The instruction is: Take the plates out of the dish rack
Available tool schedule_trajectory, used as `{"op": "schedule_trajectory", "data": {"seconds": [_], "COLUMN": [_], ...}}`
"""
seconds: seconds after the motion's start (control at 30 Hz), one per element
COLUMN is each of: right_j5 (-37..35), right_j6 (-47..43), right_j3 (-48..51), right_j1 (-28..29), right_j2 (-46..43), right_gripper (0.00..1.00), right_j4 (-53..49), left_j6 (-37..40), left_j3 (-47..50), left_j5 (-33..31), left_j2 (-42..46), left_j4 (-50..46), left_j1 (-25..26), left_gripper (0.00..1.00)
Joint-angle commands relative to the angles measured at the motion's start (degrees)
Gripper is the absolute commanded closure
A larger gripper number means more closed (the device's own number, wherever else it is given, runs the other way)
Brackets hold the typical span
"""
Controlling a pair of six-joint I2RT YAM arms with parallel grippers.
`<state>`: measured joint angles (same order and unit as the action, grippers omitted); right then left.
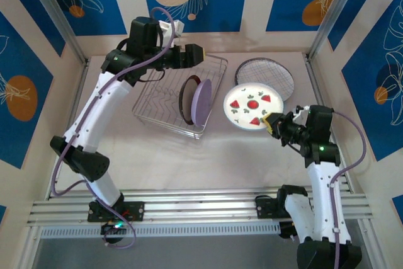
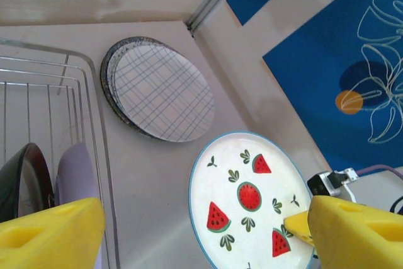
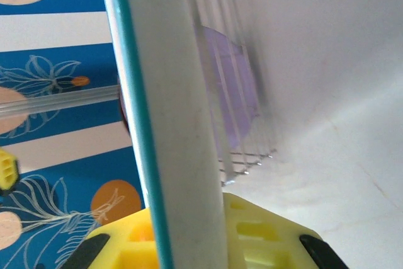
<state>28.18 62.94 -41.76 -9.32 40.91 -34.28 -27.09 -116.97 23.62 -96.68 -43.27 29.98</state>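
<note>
The right gripper [image 1: 272, 123] was clamped on the rim of the white fruit-patterned plate [image 1: 252, 106] (just right of the dish rack [image 1: 157, 102]), while the left gripper [image 1: 200, 53] hovered wide-jawed above the rack's far edge, the lilac plate [image 1: 203, 102] standing inside.

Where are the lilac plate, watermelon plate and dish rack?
lilac plate [image 1: 203, 103]: top view, its flat face.
watermelon plate [image 2: 249, 197]: left wrist view, centre motif.
dish rack [image 1: 160, 99]: top view, bare wire floor.
</note>
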Motion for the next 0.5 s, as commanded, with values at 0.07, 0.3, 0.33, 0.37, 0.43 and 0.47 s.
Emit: {"op": "schedule_trajectory", "data": {"seconds": [0.07,0.3,0.33,0.37,0.43,0.47], "right_j5": [2.37,3.35,3.38,3.44,3.12,3.02], "right_j6": [-3.0,-2.86,-3.13,-3.33,-4.1,-4.66], "right_j3": [5.11,12.13,12.79,13.34,14.77,15.29], "right_j1": [-1.62,-2.19,-2.28,-2.28,-2.36,-2.37], "right_j2": [-4.05,-2.56,-2.14,-1.9,-1.39,-1.02], "right_gripper": [1.0,1.0,1.0,1.0,1.0,1.0], "right_j4": [-0.23,6.2,7.01,8.0,9.76,10.31], "left_j6": [7.32,13.04,13.47,13.73,14.49,14.71], "left_j3": [3.32,6.73,7.53,8.22,9.9,10.74], "left_j5": [1.57,0.23,0.28,0.29,-0.08,-0.54], "left_j2": [4.69,7.8,8.44,9.04,10.76,11.55], "left_j4": [-1.5,-3.57,-3.65,-3.8,-3.92,-3.93], "left_j1": [2.28,5.33,5.54,5.82,6.19,6.23], "left_gripper": [0.17,0.16,0.16,0.16,0.17,0.16]}}
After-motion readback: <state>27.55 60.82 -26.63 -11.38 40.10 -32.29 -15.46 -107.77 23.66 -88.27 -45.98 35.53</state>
